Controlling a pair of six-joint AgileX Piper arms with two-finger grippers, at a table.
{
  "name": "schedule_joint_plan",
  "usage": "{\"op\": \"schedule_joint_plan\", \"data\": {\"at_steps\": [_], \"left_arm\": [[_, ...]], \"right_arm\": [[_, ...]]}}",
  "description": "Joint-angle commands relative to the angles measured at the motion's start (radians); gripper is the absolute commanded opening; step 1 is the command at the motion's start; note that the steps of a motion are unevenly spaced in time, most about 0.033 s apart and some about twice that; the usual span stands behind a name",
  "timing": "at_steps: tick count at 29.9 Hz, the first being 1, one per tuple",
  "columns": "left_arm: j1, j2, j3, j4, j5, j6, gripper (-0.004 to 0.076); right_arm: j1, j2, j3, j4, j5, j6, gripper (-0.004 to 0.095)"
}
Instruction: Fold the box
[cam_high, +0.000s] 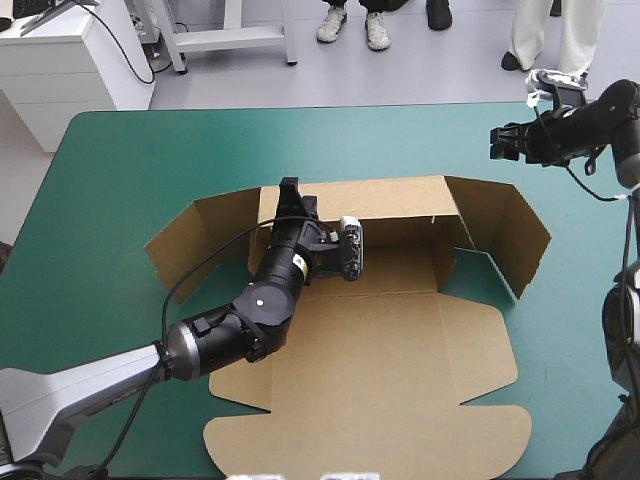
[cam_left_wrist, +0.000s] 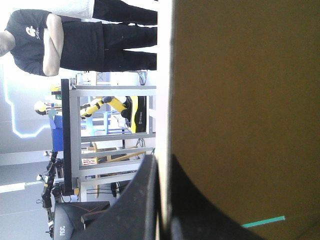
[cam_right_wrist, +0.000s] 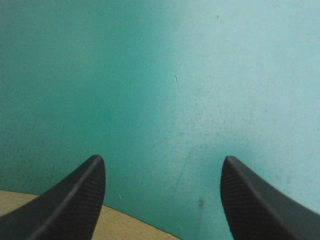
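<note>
On the teal-green table (cam_high: 110, 190) the brown box (cam_high: 380, 380) lies mid-table, its far wall (cam_high: 400, 195) raised and running left to right. My left gripper (cam_high: 290, 190) pinches that wall's left end. The right gripper (cam_right_wrist: 162, 160) hangs spread at far right, well apart.

In the high view the left tool (cam_high: 289, 188) is mostly covered by its own wrist. Only one black finger shows, over the raised back wall of the box (cam_high: 380, 400), and the wall and floor panel beneath that arm are hidden. In the left wrist view the wall stands edge-on, pinched between the fingers, and the board ahead of them is a plain brown field running off the picture. The right tool (cam_high: 498, 141) is small and dark in the high view but shows plainly. In the right wrist view, a sliver of brown board under one finger is cut off.
</note>
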Motion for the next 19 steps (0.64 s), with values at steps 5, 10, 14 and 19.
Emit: {"op": "schedule_joint_plan", "data": {"at_steps": [5, 10, 14, 19], "left_arm": [[-0.007, -0.030, -0.025, 0.032, 0.009, -0.023, -0.0032], [-0.007, -0.030, -0.025, 0.032, 0.009, -0.023, -0.0032], [-0.009, -0.030, -0.025, 0.032, 0.009, -0.023, -0.0032], [-0.009, -0.030, -0.025, 0.032, 0.010, -0.025, -0.0032]], "right_arm": [[0.043, -0.051, -0.037, -0.023, 0.012, -0.021, 0.0576], [0.069, -0.063, -0.021, -0.065, 0.048, -0.018, 0.0576], [0.086, -0.102, 0.022, -0.073, 0.041, -0.023, 0.0576], [0.090, -0.153, 0.119, -0.073, 0.036, -0.048, 0.0576]]}}
